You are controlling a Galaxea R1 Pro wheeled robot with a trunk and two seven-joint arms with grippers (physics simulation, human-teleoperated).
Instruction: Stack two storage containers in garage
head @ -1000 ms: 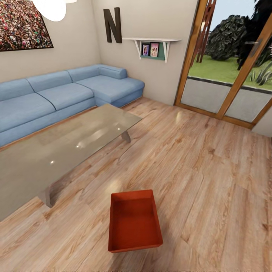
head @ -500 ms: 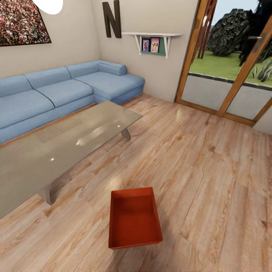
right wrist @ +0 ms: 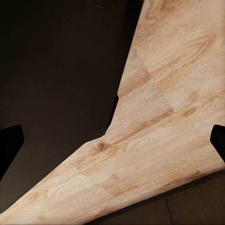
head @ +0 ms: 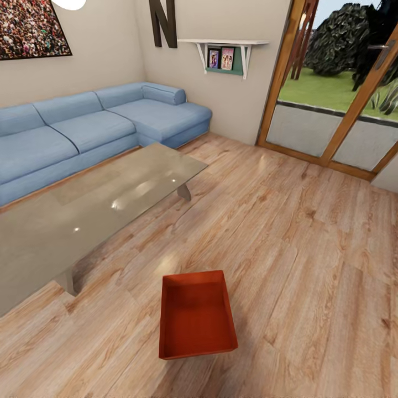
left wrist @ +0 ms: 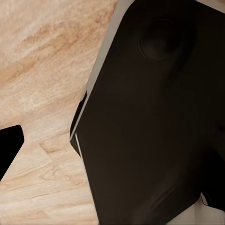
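One orange-red storage container (head: 196, 315) sits empty and lidless on the light wood-plank floor of the living room, low in the head view and just in front of me. In the left wrist view, my left gripper (left wrist: 112, 145) hangs above the planks beside my own dark body, with one black fingertip (left wrist: 9, 143) at the picture's edge. My right gripper (right wrist: 112, 140) is open over bare planks, its two fingertips (right wrist: 8, 143) far apart and nothing between them. Neither gripper touches the container.
A long glass coffee table (head: 99, 210) stands left of the container, with the blue corner sofa (head: 83, 132) behind it along the wall. Wood-framed glass doors (head: 331, 94) are at the far right. Wood floor (head: 309, 249) stretches right of the container.
The head view has shifted a little, so the far wall and sofa sit slightly higher in the picture. The container lies where it was.
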